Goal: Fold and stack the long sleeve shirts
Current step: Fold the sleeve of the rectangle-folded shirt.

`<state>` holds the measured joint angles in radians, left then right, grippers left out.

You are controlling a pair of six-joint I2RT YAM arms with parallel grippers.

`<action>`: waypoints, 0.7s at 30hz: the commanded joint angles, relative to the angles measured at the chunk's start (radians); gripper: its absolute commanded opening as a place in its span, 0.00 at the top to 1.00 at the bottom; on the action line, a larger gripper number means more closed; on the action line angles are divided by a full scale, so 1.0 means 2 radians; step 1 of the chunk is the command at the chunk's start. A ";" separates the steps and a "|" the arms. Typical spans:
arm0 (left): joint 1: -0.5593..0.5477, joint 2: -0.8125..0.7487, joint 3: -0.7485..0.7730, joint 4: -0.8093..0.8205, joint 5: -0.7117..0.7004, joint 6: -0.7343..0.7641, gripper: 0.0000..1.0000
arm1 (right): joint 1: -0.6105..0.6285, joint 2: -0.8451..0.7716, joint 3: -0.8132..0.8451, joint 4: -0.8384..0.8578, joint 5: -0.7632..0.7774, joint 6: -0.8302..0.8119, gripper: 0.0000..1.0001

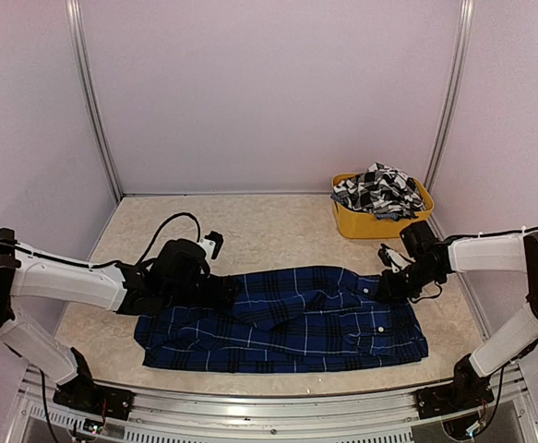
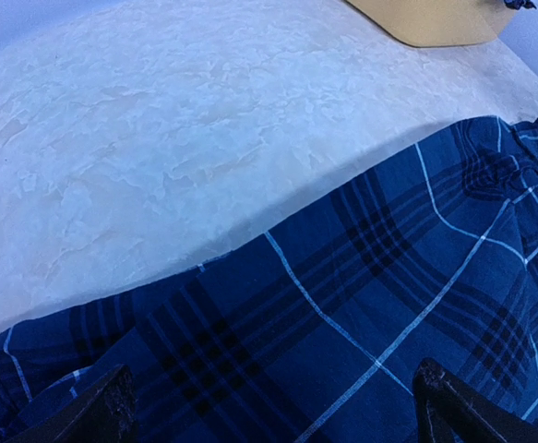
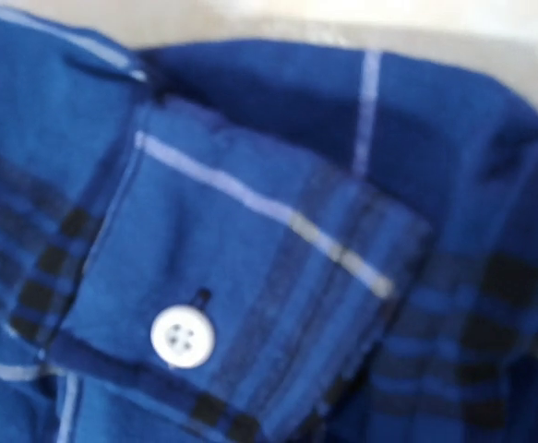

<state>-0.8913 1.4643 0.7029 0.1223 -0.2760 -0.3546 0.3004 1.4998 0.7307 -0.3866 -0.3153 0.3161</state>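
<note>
**Blue shirt flat on the table, an arm at each end**

From the top camera: the blue shirt lies spread on the table, just ahead of the arm bases. Its long axis runs left to right. The left gripper is raised at the far edge near the shirt's left end. The right gripper is at the far edge near the right end. So each arm is nearer its own end, and the cloth lies towards the bases from both pincers. I'd call this the setup for a fold pulling the far edge towards the near one. From up here I cannot tell how either pincer stands.

The count: two shirts. The black-and-white shirt is heaped in the yellow tub at the far right, well apart from the blue one. One tub, two arms.

Over to the left wrist: both fingertips are spread wide, with plaid cloth filling the space between them. Nothing is pinched. The shirt's edge runs diagonally across the bare table, and a corner of the tub peeks in at the top.

Right wrist now: it's blurred and very close on a cuff with one white button. No fingers show, but this pincer is shut.
</note>
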 commanded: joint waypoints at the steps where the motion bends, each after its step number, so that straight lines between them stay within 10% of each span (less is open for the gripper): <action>1: -0.015 0.028 0.013 -0.008 -0.032 -0.007 0.01 | -0.004 -0.041 0.005 -0.012 -0.003 0.011 1.00; 21: -0.043 0.106 0.008 -0.074 -0.127 0.023 0.01 | -0.014 -0.106 0.057 -0.128 0.064 0.004 1.00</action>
<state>-0.9630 1.6459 0.7055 0.0238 -0.4980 -0.3161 0.2958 1.3140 0.8093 -0.5835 -0.2333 0.3332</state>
